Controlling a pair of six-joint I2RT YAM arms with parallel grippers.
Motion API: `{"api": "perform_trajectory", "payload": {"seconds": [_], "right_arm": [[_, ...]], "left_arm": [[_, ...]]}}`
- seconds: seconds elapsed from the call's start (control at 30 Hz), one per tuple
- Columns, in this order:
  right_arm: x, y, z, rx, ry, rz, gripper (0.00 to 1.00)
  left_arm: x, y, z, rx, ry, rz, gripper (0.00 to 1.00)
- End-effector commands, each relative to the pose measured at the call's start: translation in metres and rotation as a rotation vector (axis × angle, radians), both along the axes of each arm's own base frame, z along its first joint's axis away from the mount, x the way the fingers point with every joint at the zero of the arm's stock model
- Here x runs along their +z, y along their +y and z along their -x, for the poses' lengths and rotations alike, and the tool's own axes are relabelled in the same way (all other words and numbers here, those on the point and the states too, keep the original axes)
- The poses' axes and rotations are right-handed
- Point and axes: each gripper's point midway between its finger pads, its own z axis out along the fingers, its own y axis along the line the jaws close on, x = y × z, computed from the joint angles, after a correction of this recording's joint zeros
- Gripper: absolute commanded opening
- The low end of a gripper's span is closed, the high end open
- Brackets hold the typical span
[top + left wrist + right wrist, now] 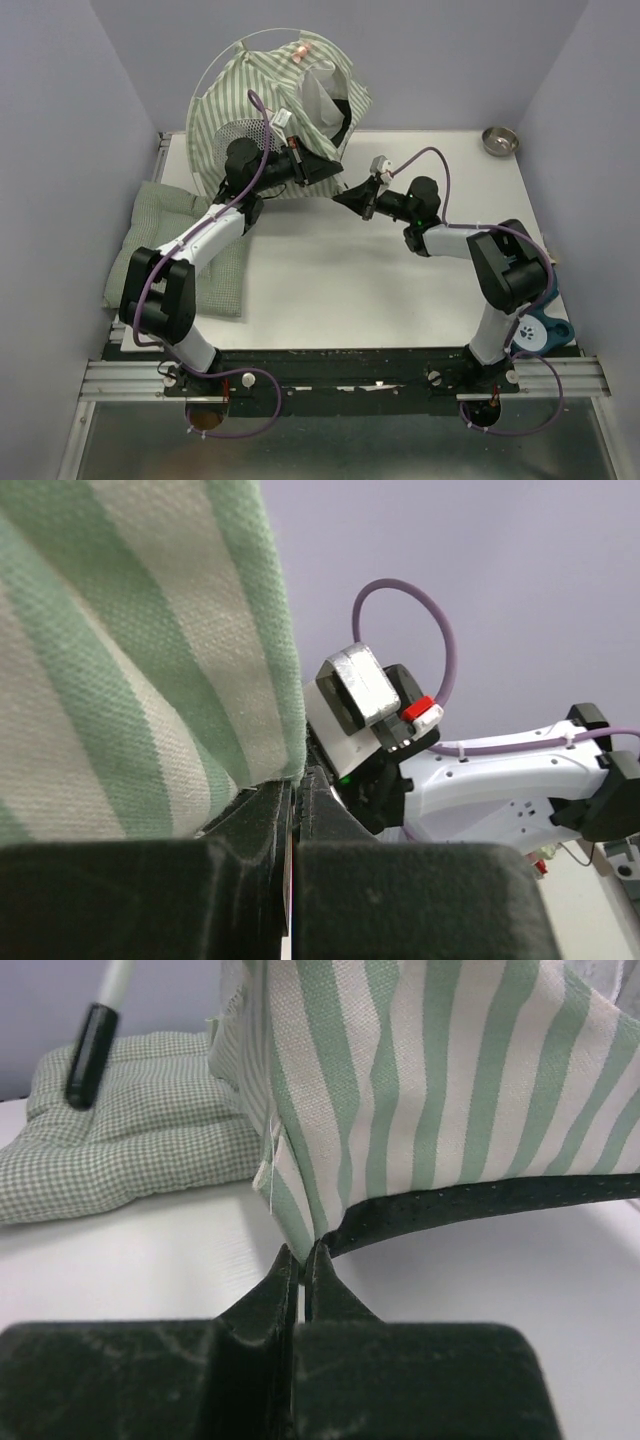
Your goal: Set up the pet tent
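The pet tent is a green-and-white striped dome at the back left of the table, with a thin whitish pole arched over it, a grey mesh panel and a pink tag. My left gripper is at its lower front edge. In the left wrist view the jaws are shut on the hem of the striped fabric. My right gripper is at the tent's front right corner. In the right wrist view it is shut on the corner where the striped fabric meets a black hem band.
A green checked cushion lies at the left edge, partly under the left arm and beside the tent. A whitish pole with a black end hangs above it. A metal bowl sits at the back right corner. A blue paw-print item lies by the right arm's base.
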Motion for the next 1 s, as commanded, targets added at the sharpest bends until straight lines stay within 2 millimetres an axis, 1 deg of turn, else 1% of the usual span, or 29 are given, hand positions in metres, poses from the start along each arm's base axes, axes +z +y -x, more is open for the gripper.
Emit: {"api": "perform_trajectory", "payload": {"seconds": [0.0,0.13,0.3,0.43,0.57,0.8,0.97], "right_arm": [[0.017,-0.005,0.02,0.022,-0.014,-0.033,0.01],[0.015,-0.009,0.026,0.011,-0.004,-0.03,0.01],[0.016,-0.007,0.037,0.054,0.015,-0.024,0.01],[0.018,-0.006,0.038,0.061,0.024,-0.022,0.01],[0.024,-0.005,0.038,0.064,0.021,-0.031,0.01],[0.025,-0.004,0.044,0.084,0.013,-0.031,0.01],[0.029,-0.001,0.048,0.104,-0.008,-0.032,0.01]], "left_arm": [[0.005,0.015,-0.013,0.092,-0.085,-0.085,0.0],[-0.002,0.024,-0.017,0.144,-0.096,-0.134,0.0],[-0.004,0.029,-0.024,0.191,-0.112,-0.158,0.0],[-0.007,0.03,-0.027,0.199,-0.121,-0.18,0.0],[-0.013,0.029,-0.027,0.195,-0.118,-0.199,0.0],[-0.018,0.029,-0.03,0.203,-0.12,-0.217,0.0],[-0.022,0.028,-0.032,0.212,-0.112,-0.23,0.0]]}}
